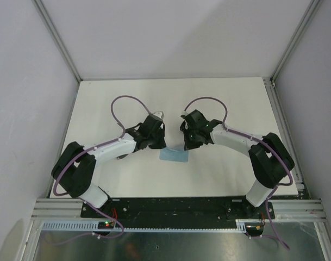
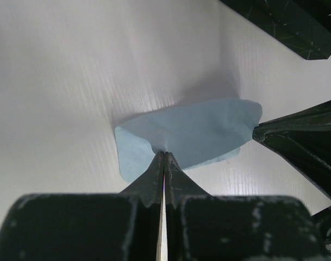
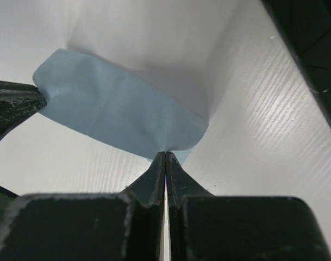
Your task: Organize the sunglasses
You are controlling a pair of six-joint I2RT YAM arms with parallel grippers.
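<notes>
The sunglasses are partly hidden under my left arm in the top view. A light blue cloth (image 1: 173,155) lies on the white table between the two arms. My left gripper (image 2: 164,153) is shut on the cloth (image 2: 192,130) at the left end of its far edge, and that edge is raised off the table. My right gripper (image 3: 165,152) is shut on the right end of the same edge (image 3: 116,103). Each wrist view shows the other gripper's black fingers (image 2: 295,141) (image 3: 13,106) pinching the far end. From above, the left gripper (image 1: 163,145) and right gripper (image 1: 187,147) meet over the cloth.
The white table (image 1: 127,98) is bounded by grey walls and an aluminium frame (image 1: 62,49). Purple cables (image 1: 122,100) loop above both wrists. The arm bases sit on the black rail (image 1: 176,206) at the near edge.
</notes>
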